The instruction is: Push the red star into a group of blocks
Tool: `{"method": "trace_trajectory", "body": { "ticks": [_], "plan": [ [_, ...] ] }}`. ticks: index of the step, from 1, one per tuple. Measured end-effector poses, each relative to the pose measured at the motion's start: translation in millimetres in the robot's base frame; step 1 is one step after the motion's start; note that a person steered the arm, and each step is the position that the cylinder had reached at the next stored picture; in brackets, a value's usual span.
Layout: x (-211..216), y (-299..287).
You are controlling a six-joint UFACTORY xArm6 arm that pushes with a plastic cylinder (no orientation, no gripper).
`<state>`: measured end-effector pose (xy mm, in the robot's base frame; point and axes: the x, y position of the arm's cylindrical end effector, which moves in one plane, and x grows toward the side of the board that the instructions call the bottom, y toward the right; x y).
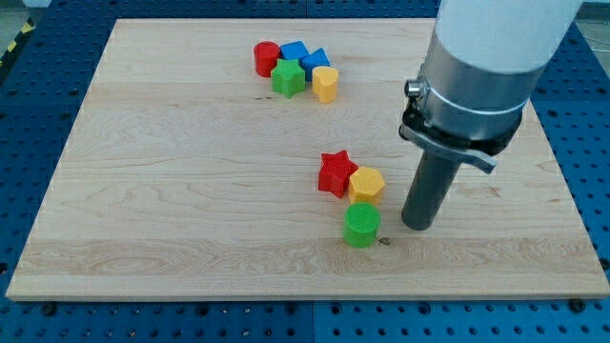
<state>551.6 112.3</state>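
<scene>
Here, the pale wooden table (191, 191) fills most of the view, lying on a blue perforated base (581, 124) that shows along the view's right and bottom. The arm (486, 57) comes down from the view's top right as a thick white and grey cylinder, ringed by a dark clamp, and ends in a straight dark rod standing upright; there is no pincer on it, so nothing is held. My tip (416, 227) rests on the table just to the view's right of the green cylinder block (361, 225), with a narrow gap between them, and below and right of the yellow hexagonal block (366, 184). The red star block (335, 173) sits touching the yellow hexagonal block's left side, a little below the table's middle. Near the view's top a cluster gathers: a red cylinder block (266, 58), two blue blocks (292, 51) (315, 61) whose shapes are unclear, a green star-like block (287, 79) and a yellow block (325, 84), all close together. Bare wood lies between the red star block and that cluster, and widely across the view's left.
</scene>
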Motion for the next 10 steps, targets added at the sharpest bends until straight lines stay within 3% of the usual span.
{"method": "trace_trajectory", "body": {
  "ticks": [2, 4, 7, 10],
  "plan": [
    [-3.7, -36.9],
    [-33.8, -36.9],
    [-33.0, -86.0],
    [-89.4, -87.3]
  ]
}}
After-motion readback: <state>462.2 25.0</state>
